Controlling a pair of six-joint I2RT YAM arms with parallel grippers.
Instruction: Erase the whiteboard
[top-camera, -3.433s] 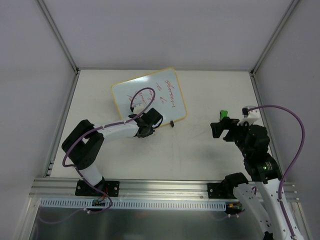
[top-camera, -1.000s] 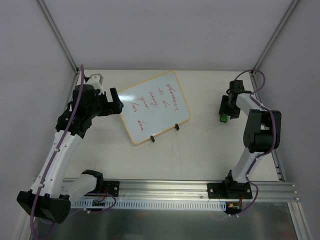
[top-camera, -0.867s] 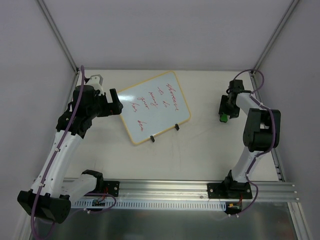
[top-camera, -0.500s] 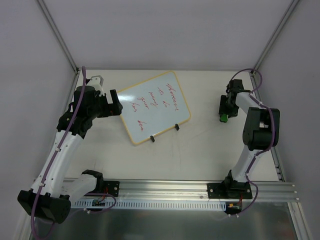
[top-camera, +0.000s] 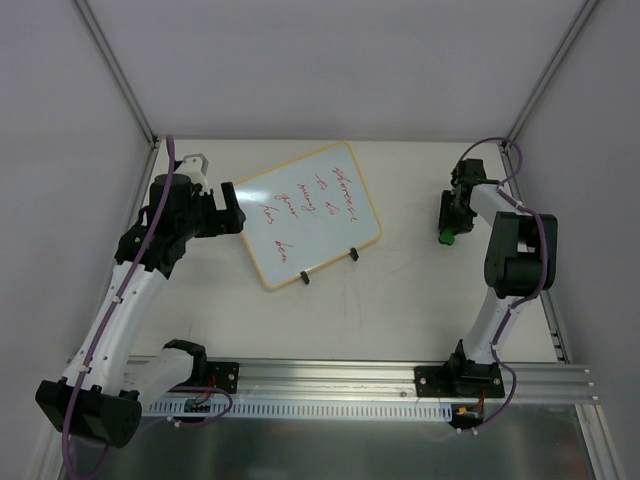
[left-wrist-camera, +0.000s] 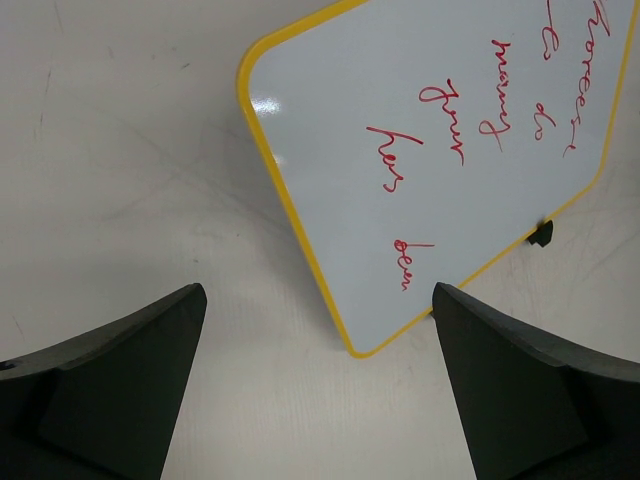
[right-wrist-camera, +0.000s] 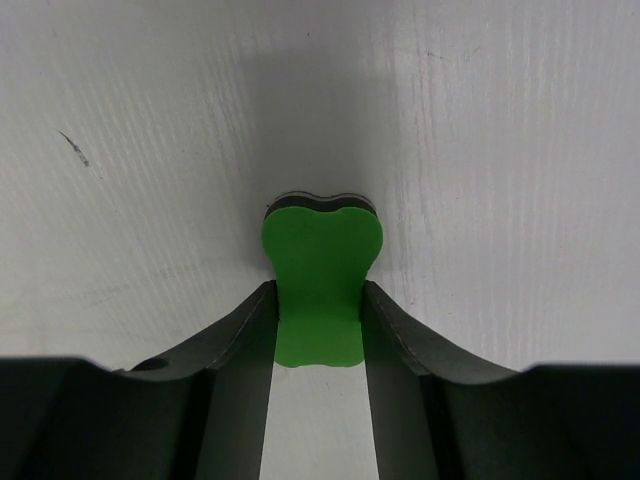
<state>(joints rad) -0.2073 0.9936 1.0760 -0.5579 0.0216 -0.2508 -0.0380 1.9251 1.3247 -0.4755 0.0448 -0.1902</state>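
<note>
Whiteboard (top-camera: 308, 215) lies tilted at the upper middle of the overhead view, flat on the table (top-camera: 400, 300). Its yellow frame encloses lines of red handwriting, and two black feet (top-camera: 352, 253) jut from its lower right edge. The left gripper (top-camera: 228, 205) hangs at the board's left edge, in the left half of the frame, with its pincer spread wide. In the left wrist view its dark fingers (left-wrist-camera: 130, 370) fill the bottom corners, and the board's rounded lower corner sits between them, touching neither. The right gripper (top-camera: 447, 215) is at the right side of the overhead view, well apart from the board, pointing down at the table. Its pincer is pinching a green eraser (right-wrist-camera: 320, 262). In the right wrist view the two fingers press the block's narrow lower part from either side, while its wider lobed head, backed by a dark layer, sticks out beyond the tips toward the frame's centre. Whether the eraser touches the table cannot be told.
</note>
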